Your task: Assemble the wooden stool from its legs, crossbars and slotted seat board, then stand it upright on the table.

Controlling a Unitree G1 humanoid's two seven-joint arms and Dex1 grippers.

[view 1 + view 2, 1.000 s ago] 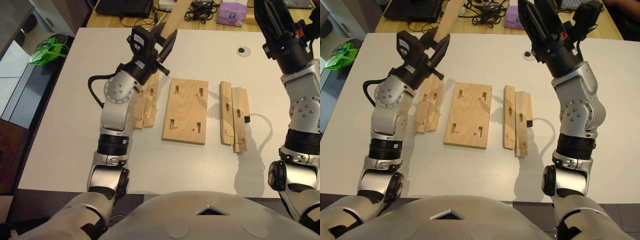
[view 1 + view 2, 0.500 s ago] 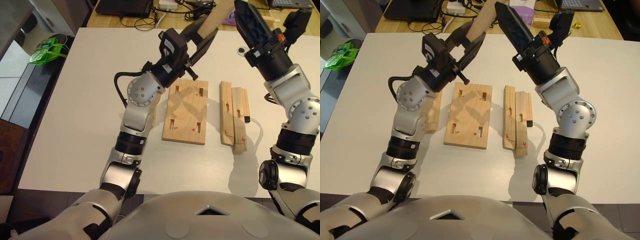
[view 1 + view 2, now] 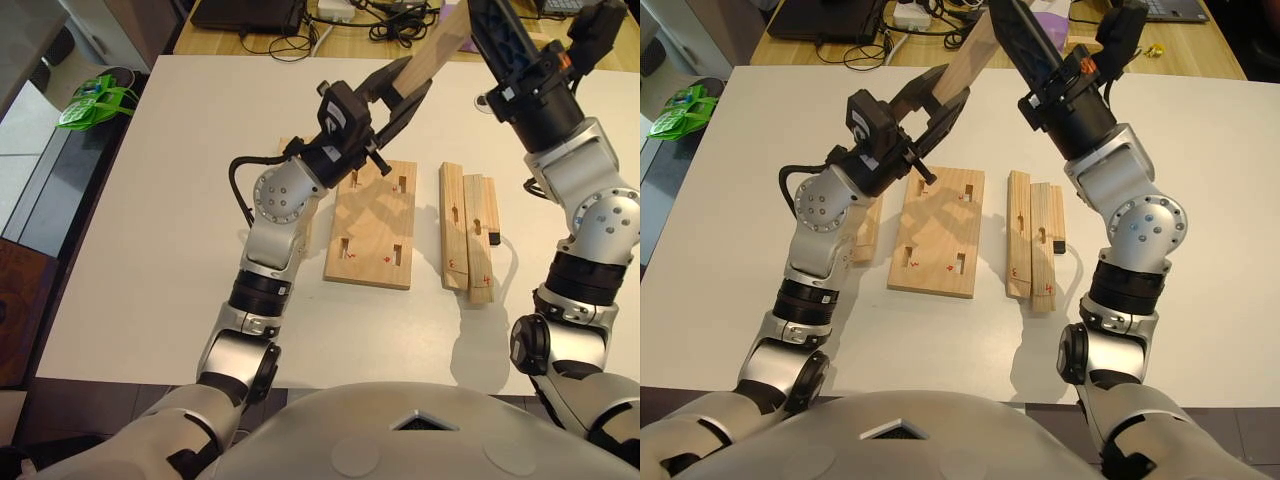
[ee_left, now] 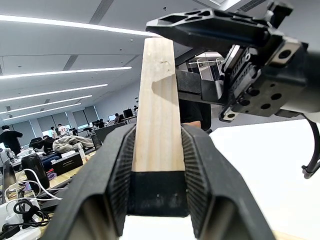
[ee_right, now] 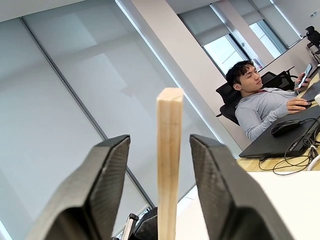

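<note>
My left gripper [image 4: 159, 145], clamped on a wooden bar [image 3: 441, 45], had swung it rightward and held it raised above the seat board [image 3: 370, 222]. My right gripper [image 5: 160, 150], fingers spread, had moved in to straddle the bar's free end. A handover looked imminent; assembly had not begun.

I've swung the left gripper [image 4: 158, 130], clamped on the pale, flat wooden bar [image 3: 442, 42], away from above the pale wooden leg pieces [image 3: 862, 228] on the left and across to above the slotted rectangular seat board [image 3: 372, 225]. The right gripper [image 5: 159, 142] has come in from the far right. Its spread fingers now straddle the bar's free end, with a gap on either side.
</note>
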